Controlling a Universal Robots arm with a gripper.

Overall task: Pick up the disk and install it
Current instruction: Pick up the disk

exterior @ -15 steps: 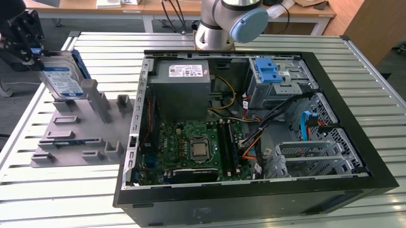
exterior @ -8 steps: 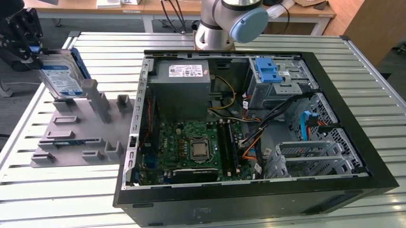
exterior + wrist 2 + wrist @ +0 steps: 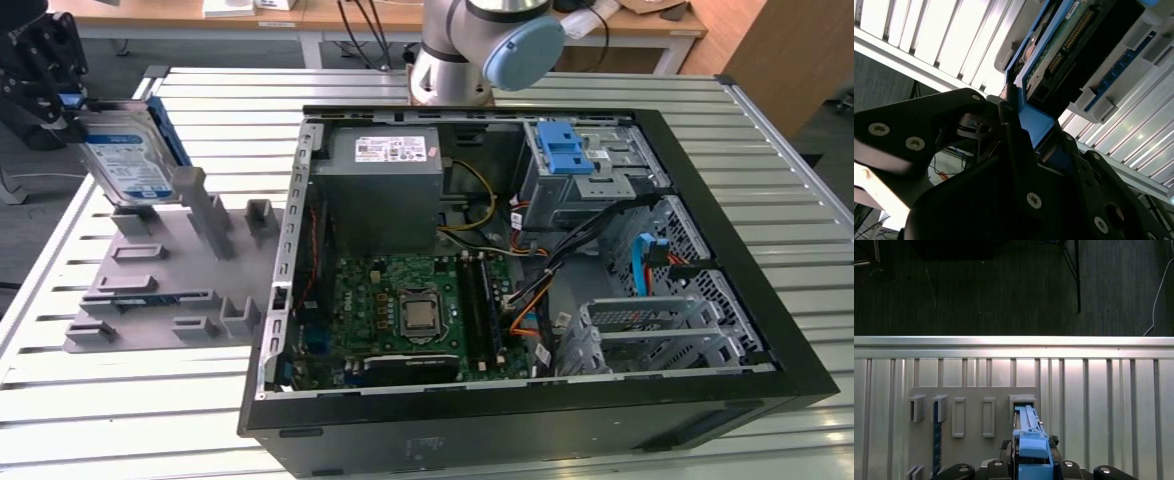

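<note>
Upper left in the exterior view, the gripper (image 3: 64, 100) has its fingers clamped on the upright disk (image 3: 127, 160) over the gray fixture (image 3: 160, 290) on the slatted white table (image 3: 134, 400); dark floor (image 3: 1004, 285) lies beyond

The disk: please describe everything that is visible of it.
The disk is a flat silver drive with a white-and-blue label, framed by a blue plastic carrier. It stands on edge, tilted, its lower end at a slot of the gray holder. The gripper clamps the carrier's upper end.
</note>
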